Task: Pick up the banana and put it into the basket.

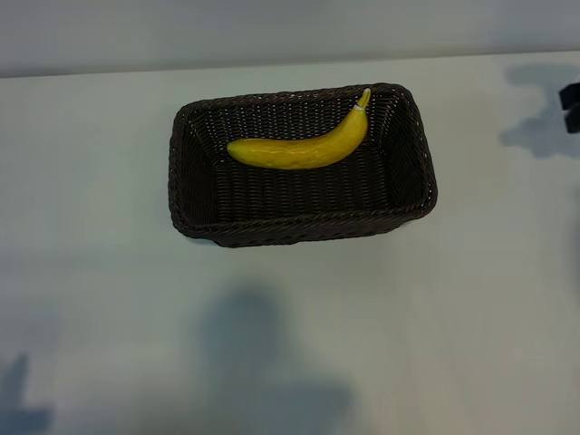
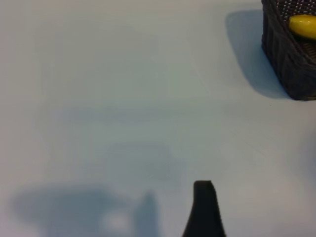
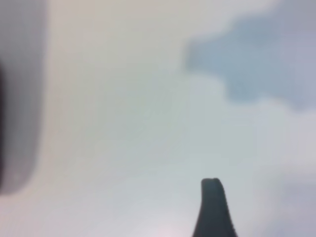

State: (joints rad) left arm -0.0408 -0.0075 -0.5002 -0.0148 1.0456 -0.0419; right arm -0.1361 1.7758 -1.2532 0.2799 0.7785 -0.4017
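Observation:
The yellow banana [image 1: 304,145] lies inside the dark brown wicker basket [image 1: 186,213], along its far side, with the pale stem tip toward the far right corner. No gripper touches either one. In the left wrist view a corner of the basket [image 2: 286,64] and one end of the banana [image 2: 303,25] show far off. My left gripper [image 2: 153,219] is open over bare table, with one dark finger [image 2: 204,210] in view and nothing beside it. My right gripper [image 3: 158,222] is open too, over bare table, with one finger [image 3: 213,210] showing.
The basket stands on a white table [image 1: 290,344], a little behind its middle. A dark part of the right arm [image 1: 571,104] pokes in at the right edge of the exterior view. Soft arm shadows lie on the table at the front and the far right.

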